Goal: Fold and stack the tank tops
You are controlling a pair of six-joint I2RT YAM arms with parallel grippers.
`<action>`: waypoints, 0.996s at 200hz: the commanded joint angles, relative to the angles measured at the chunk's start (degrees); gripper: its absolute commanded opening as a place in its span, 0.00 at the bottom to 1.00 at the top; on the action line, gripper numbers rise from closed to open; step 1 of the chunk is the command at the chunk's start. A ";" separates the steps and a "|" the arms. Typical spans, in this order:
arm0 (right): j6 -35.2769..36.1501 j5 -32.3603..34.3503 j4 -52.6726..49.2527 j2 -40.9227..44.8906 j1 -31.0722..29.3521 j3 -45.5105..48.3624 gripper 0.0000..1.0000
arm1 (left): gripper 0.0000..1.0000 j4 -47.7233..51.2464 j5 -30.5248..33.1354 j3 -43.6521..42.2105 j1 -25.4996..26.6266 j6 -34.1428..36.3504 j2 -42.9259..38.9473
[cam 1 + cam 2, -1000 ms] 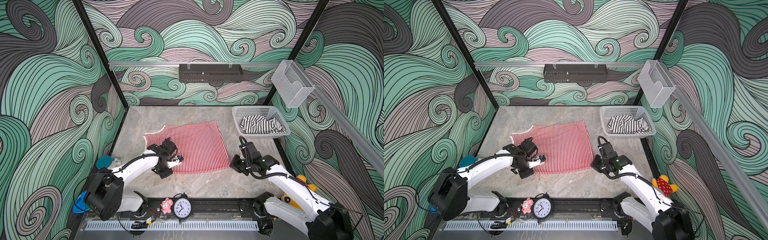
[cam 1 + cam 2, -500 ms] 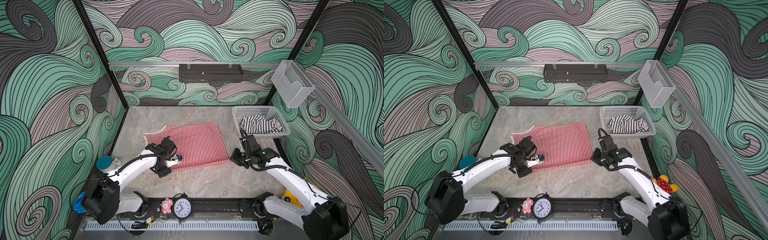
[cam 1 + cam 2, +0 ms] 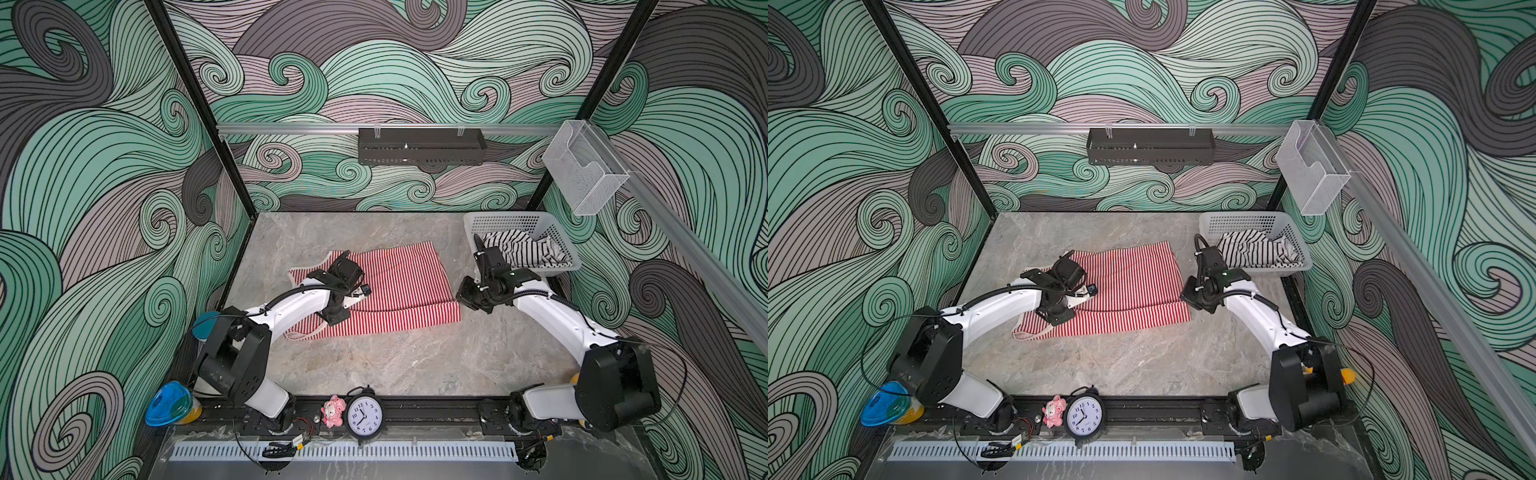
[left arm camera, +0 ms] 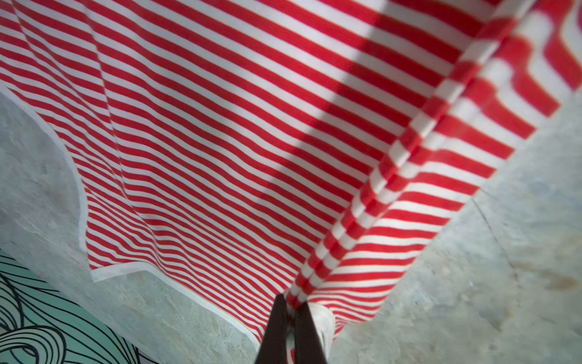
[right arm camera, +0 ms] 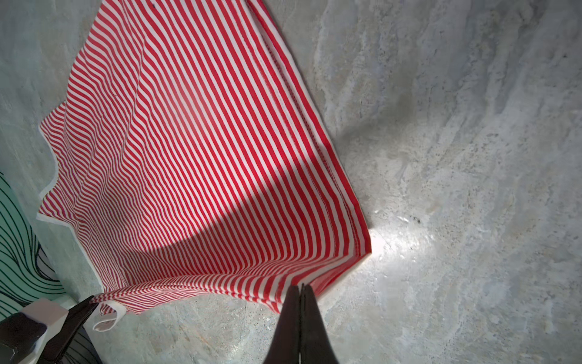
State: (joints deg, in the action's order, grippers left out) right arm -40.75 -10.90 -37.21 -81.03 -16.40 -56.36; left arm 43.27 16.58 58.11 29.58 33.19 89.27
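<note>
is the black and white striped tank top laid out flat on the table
No, the black-and-white tank top sits crumpled inside the white basket, not spread out flat.

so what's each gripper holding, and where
Both pinch the red-and-white tank top: left gripper near its white-trimmed shoulder end, right gripper by the hem corner.

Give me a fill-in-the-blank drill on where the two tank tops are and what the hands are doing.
1. The black-and-white striped tank top lies inside the white ____.
2. The red-striped tank top lies spread on the ____.
3. The left hand and the right hand are each ____ on the red-striped tank top.
Missing words: basket; table; shut.
</note>
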 commanded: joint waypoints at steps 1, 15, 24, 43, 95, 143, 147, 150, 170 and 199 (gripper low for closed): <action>2.14 -0.45 1.13 -2.47 0.72 -2.79 0.00 | 0.04 -2.17 3.35 2.80 -0.74 1.53 2.54; 2.51 -0.64 1.51 -4.31 1.17 -3.80 0.00 | 0.04 -3.07 4.90 3.82 -1.15 1.15 4.28; 2.76 -0.75 1.91 -5.34 1.24 -4.30 0.00 | 0.04 -3.11 5.36 4.52 -1.46 0.72 5.33; 3.13 -1.06 2.40 -7.56 1.44 -5.19 0.00 | 0.04 -4.18 6.85 5.00 -1.94 0.22 7.05; 3.73 -0.80 3.94 -12.79 1.63 -7.84 0.00 | 0.13 -4.52 8.23 4.61 -2.25 -0.83 10.97; 4.19 -0.37 5.56 -10.81 1.23 -7.14 0.45 | 0.45 -9.34 12.81 3.94 -3.69 -5.09 8.99; 4.19 -0.27 5.56 -10.39 1.00 -6.76 0.46 | 0.45 -9.57 12.91 3.65 -3.89 -5.29 8.30; 4.19 -0.19 5.55 -9.96 0.82 -6.50 0.46 | 0.46 -9.76 12.96 3.34 -4.01 -5.51 7.71; 3.87 -0.55 6.10 -8.99 -1.29 -4.55 0.45 | 0.48 -7.84 10.98 1.27 -4.77 -6.36 3.86; 2.44 -1.68 9.96 -10.94 -4.81 -0.90 0.34 | 0.46 -4.16 8.81 -3.66 -4.81 -5.95 0.51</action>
State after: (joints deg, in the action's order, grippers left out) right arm -37.21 -11.90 -29.82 -90.76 -18.50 -60.18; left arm 35.57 26.55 57.84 25.06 28.47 92.90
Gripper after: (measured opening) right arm 0.377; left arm 0.466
